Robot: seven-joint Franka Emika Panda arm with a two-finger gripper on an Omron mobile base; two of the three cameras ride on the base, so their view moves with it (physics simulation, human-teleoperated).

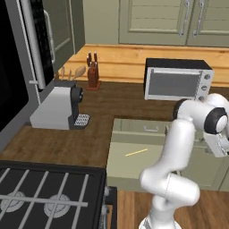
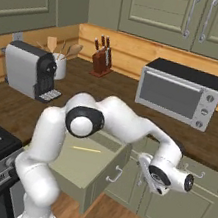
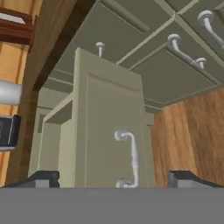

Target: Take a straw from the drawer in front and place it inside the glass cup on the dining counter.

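The drawer [image 1: 129,167] stands pulled out below the worktop, and its pale-green floor [image 2: 78,164] is in plain sight. On that floor lies the straw [image 1: 136,152], a thin pale-yellow stick [image 2: 86,149]. In front of the drawer's face, to its right, my gripper [image 3: 116,179] is open and empty. Its fingertips [image 3: 43,178] stand wide apart on either side of the small metal handle [image 3: 131,155], a little short of it. The hand [image 2: 164,177] hangs low beside the drawer front, whose handle [image 2: 116,174] faces it. The glass cup and the dining counter are out of view.
On the worktop stand a grey coffee machine [image 1: 58,107], a knife block [image 1: 92,71], a pot of wooden spoons [image 2: 61,62] and a toaster oven [image 1: 176,80]. A stove [image 1: 44,197] lies to the left of the drawer. Shut cabinet fronts with handles [image 3: 186,54] flank it on the right.
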